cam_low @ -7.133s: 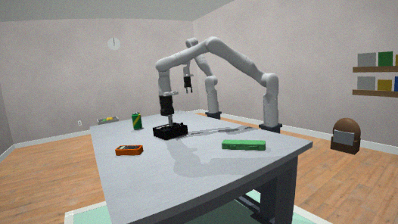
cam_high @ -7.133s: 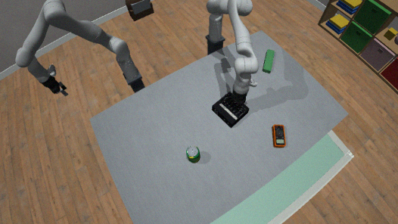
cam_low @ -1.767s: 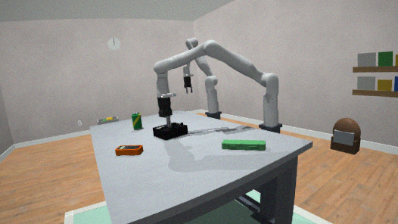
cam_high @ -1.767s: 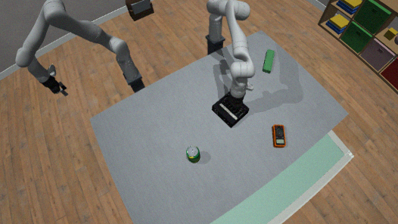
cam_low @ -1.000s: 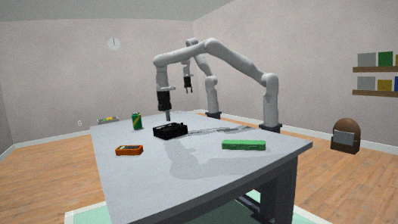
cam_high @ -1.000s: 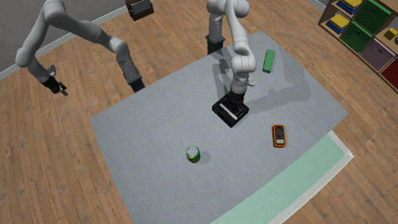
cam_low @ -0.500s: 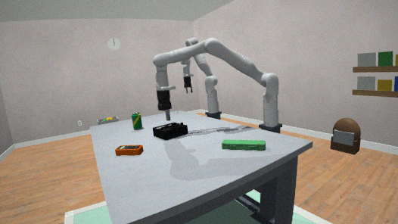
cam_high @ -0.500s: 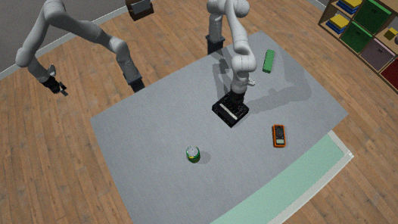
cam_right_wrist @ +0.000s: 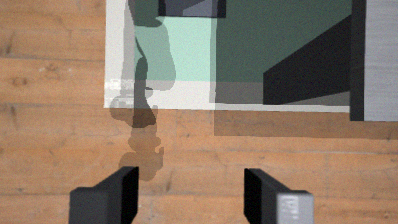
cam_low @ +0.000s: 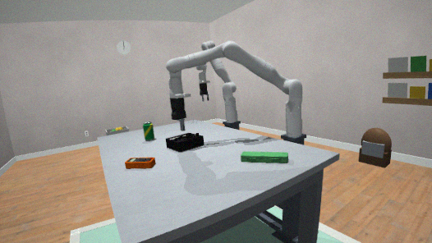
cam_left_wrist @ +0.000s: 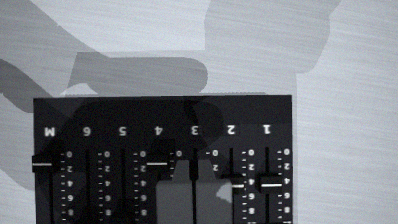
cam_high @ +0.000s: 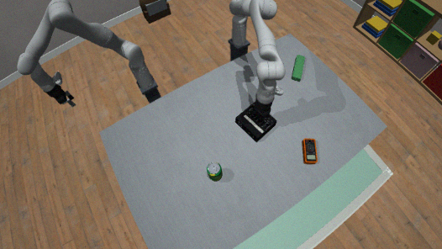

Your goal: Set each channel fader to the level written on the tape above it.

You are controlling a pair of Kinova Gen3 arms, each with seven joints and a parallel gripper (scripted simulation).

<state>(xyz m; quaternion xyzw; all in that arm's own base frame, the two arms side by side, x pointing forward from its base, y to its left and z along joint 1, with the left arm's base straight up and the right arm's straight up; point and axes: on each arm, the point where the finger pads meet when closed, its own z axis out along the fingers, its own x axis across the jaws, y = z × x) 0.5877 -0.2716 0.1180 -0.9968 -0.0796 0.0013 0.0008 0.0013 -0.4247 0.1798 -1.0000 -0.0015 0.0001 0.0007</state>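
Fingers of the left gripper (cam_high: 261,117) (cam_low: 182,130) (cam_left_wrist: 193,172) are clenched on nothing above the lighting desk (cam_high: 255,122) (cam_low: 185,142) (cam_left_wrist: 165,112); the right gripper's (cam_high: 71,99) (cam_low: 205,99) (cam_right_wrist: 191,170) are held released, well away.

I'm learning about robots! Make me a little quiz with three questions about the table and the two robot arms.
1. True or false: the left gripper is over the lighting desk.

2. Pick one: which gripper is open?
A) the left gripper
B) the right gripper
C) both

3. Fill in the blank: the can on the table is mostly the colour ____.

Key: 1 true; 2 B; 3 green.
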